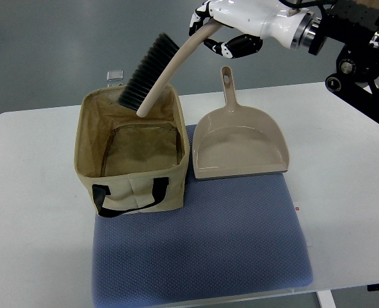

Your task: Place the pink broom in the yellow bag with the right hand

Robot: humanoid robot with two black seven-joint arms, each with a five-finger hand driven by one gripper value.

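Top view: the right robot hand [225, 32], white shell with black fingers, enters from the upper right and grasps the far end of the curved pale pink plastic broom [160, 70]. The broom slants down to the left, its black bristle head over the far rim of the open yellowish-beige fabric bag [135, 183], the head's tip dipping just inside the opening. The bag stands upright with a black strap handle on its near face, on the left part of a blue textured mat [209, 244]. A pale pink plastic dustpan [241, 144] lies flat just beside the bag on the right, handle pointing away. Everything sits on a white table [29, 212]. The left arm is out of frame.
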